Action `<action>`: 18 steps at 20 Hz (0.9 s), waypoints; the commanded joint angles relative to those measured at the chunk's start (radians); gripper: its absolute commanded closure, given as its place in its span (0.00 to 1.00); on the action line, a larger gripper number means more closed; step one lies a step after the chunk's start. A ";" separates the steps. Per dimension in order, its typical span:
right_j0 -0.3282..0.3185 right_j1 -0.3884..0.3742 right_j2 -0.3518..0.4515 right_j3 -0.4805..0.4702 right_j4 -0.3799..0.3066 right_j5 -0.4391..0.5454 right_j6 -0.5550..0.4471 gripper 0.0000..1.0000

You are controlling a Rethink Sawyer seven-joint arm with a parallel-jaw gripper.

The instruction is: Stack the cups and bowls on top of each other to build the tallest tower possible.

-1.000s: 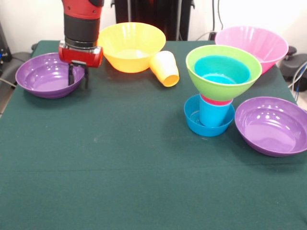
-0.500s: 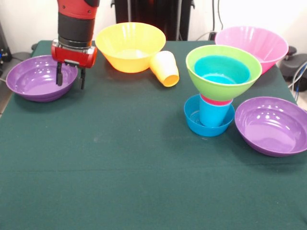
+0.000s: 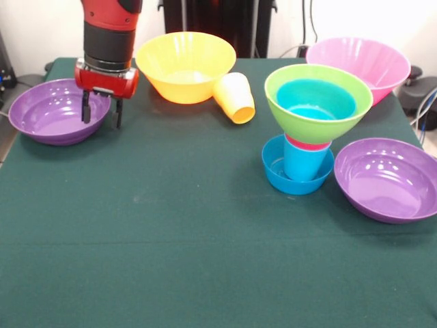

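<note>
My gripper [image 3: 101, 113] hangs open at the back left, one finger inside and one outside the right rim of the left purple bowl [image 3: 48, 113]. The tower [image 3: 311, 137] stands right of centre: a small blue bowl [image 3: 276, 174] at the bottom, a blue cup [image 3: 304, 164] in it, a red cup's rim [image 3: 307, 143] above, then a lime green bowl [image 3: 338, 119] with a blue bowl [image 3: 315, 99] nested inside. A yellow-orange cup [image 3: 234, 97] lies on its side against the large orange-yellow bowl [image 3: 186, 65].
A large pink bowl [image 3: 358, 61] sits tilted at the back right behind the tower. A second purple bowl [image 3: 386, 179] rests just right of the tower's base. The green cloth table [image 3: 171, 239] ends close to the left purple bowl.
The gripper moved left, and the left purple bowl slid left with it toward the table edge. The fingers stand wider apart than a second ago. Almost nothing moved in the last half second.
</note>
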 commanded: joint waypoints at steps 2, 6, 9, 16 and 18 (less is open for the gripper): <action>0.056 -0.035 0.073 0.009 0.031 0.130 0.022 0.00; 0.091 -0.111 0.062 0.044 0.073 0.190 0.035 0.00; 0.088 -0.110 0.066 0.044 0.077 0.183 0.034 0.00; 0.091 -0.111 0.059 0.053 0.070 0.171 0.037 1.00; 0.092 -0.113 0.057 0.053 0.069 0.174 0.036 1.00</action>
